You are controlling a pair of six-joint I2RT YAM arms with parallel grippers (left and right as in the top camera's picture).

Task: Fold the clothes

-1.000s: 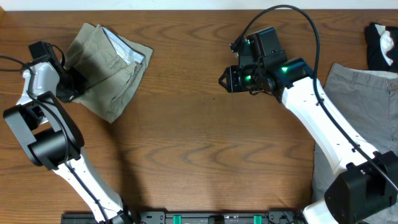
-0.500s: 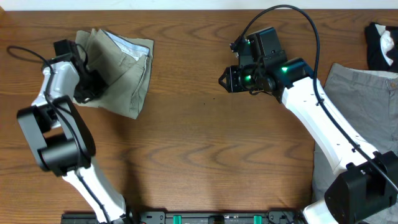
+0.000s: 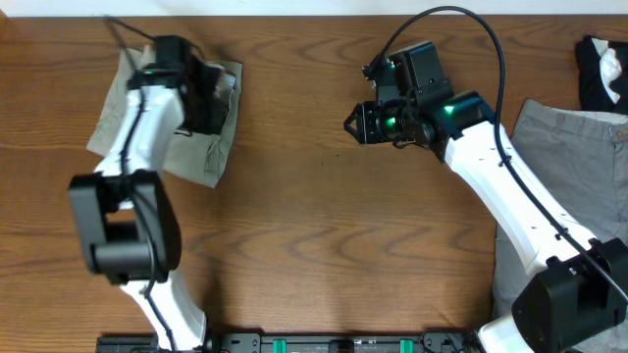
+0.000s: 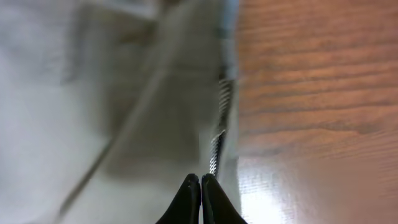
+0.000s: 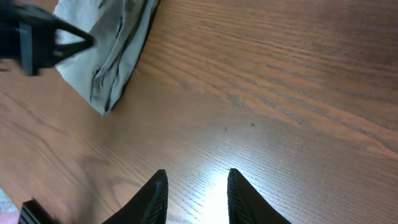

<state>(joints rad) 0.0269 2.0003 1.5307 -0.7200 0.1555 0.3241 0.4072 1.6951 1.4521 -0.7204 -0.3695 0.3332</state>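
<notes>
The pale khaki shorts (image 3: 203, 157) lay as a rumpled, partly folded bundle at the far-left corner of the desk (image 3: 324, 226), close to its far edge. The left arm reached across them and hid much of the cloth from above. The left pincer (image 4: 200, 196) was shut tight, tips pressed together just over the bundle's right border. No cloth showed between the tips, though the wrist view was blurred. The right pincer (image 5: 194, 198) hung partly open and empty over bare wood near the middle of the desk, well apart from the shorts.

In my judgement the main risk was the closed tips catching a seam or the waistband on any sideways sweep, which would drag the layers open or push the bundle toward the far edge. A second risk was a blind regrasp, because the arm itself screened the fold line.

A pair of grey shorts (image 3: 564, 127) lay along the right edge and a small black-and-white garment (image 3: 601, 74) sat at the far-right corner. Neither obstructed the work.
</notes>
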